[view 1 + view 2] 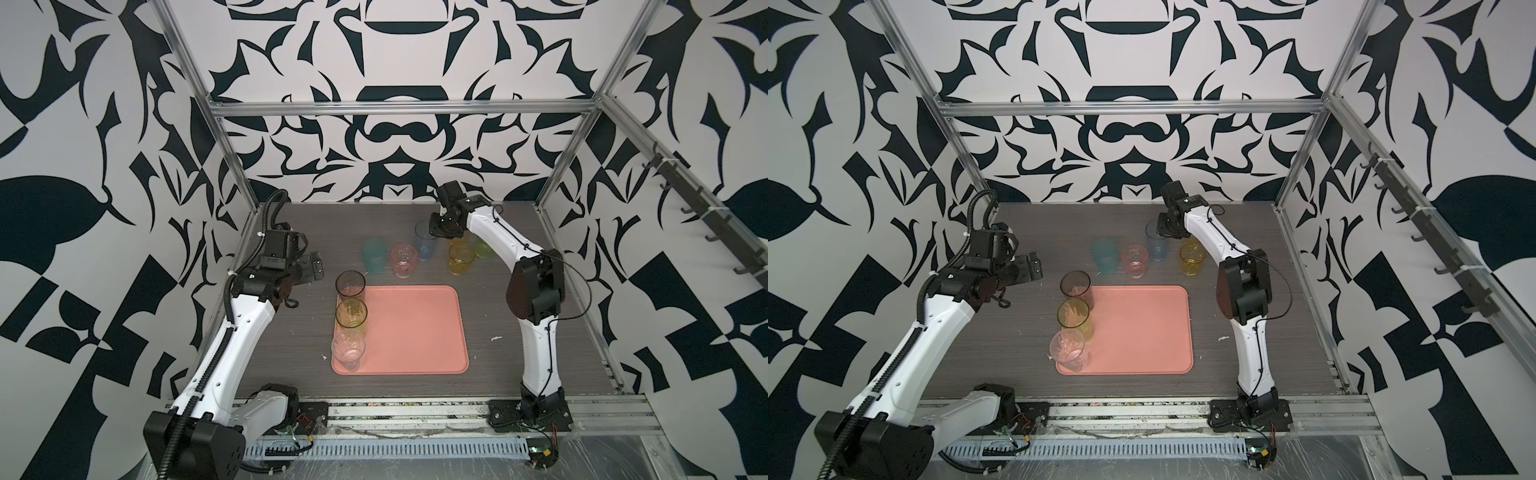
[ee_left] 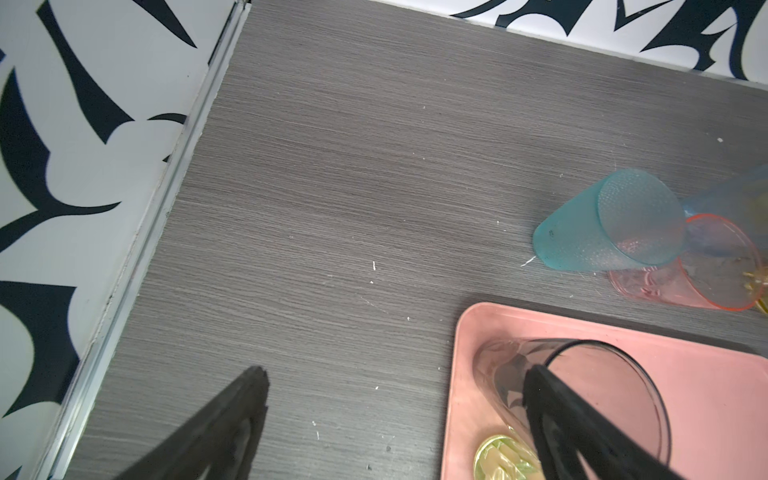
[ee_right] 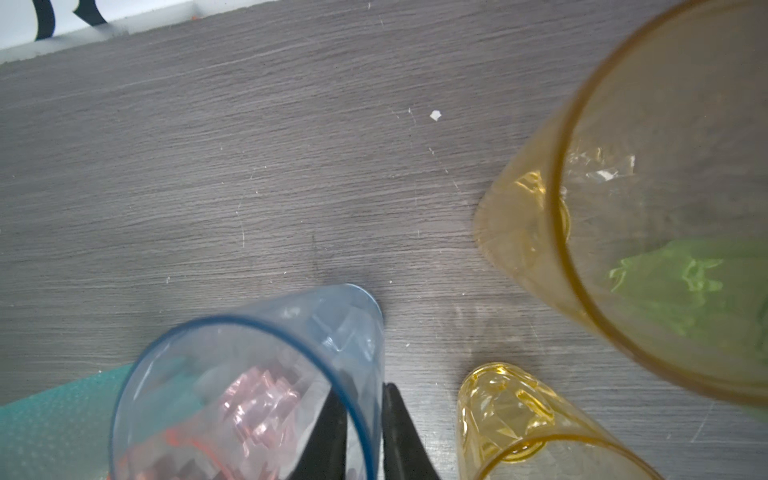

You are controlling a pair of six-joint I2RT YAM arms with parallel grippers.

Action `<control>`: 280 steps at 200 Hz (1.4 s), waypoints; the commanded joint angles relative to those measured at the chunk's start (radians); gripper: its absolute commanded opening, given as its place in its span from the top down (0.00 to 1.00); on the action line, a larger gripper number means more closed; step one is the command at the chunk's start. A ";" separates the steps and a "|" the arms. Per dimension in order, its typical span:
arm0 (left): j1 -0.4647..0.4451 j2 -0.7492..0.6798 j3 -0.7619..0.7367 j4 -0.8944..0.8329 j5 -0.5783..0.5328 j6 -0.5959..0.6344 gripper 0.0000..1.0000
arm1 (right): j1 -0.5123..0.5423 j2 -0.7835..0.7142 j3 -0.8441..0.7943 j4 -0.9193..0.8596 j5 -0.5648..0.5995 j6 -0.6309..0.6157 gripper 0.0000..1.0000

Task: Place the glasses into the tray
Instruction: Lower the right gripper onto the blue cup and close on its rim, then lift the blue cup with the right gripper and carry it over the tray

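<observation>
The salmon-pink tray [image 1: 415, 332] lies mid-table. Along its left side stand a smoky grey glass [image 1: 350, 284], a yellow-green glass [image 1: 351, 313] and a clear glass [image 1: 348, 347]. Behind the tray on the table stand a teal glass [image 1: 374, 255], a pink glass [image 1: 404, 259], a blue glass [image 1: 426, 245], a short amber glass [image 1: 461, 258] and a green glass [image 1: 483, 248]. My right gripper [image 3: 365, 411] is closing on the blue glass's wall, with one finger inside and one outside. My left gripper [image 2: 397, 374] hangs open left of the tray, holding nothing.
A taller amber glass [image 3: 665, 208] stands close beside the blue one, partly hidden under my right wrist in both top views. The patterned back wall [image 1: 395, 166] and the metal frame posts [image 1: 232, 174] bound the table.
</observation>
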 commanded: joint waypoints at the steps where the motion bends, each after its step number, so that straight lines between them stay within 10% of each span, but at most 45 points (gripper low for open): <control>1: 0.005 -0.007 0.004 0.013 0.043 -0.016 0.01 | -0.003 -0.039 0.037 -0.014 0.018 -0.004 0.86; 48: 0.005 0.061 0.117 -0.088 0.121 -0.012 0.00 | -0.002 -0.066 0.048 -0.041 0.032 -0.029 1.00; 280: 0.005 0.041 0.024 -0.006 0.068 -0.009 0.01 | 0.126 -0.305 0.087 -0.369 0.115 -0.078 1.00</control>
